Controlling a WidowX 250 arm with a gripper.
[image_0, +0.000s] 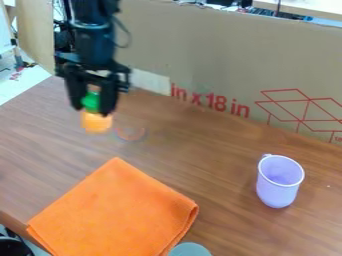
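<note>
Orange cloth (113, 210) lies nearer than the green-orange object (97, 123) the hand (93, 109) grips.

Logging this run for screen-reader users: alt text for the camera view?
Black gripper holding a green-and-orange object above the far left part of a brown table. An orange cloth lies nearer the camera, and a lilac cup stands at right; cardboard with red print runs behind.

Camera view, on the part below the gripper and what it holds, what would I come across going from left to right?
Black round thing in the bottom corner, orange cloth, grey-green round thing at the bottom edge, light purple cup.
</note>
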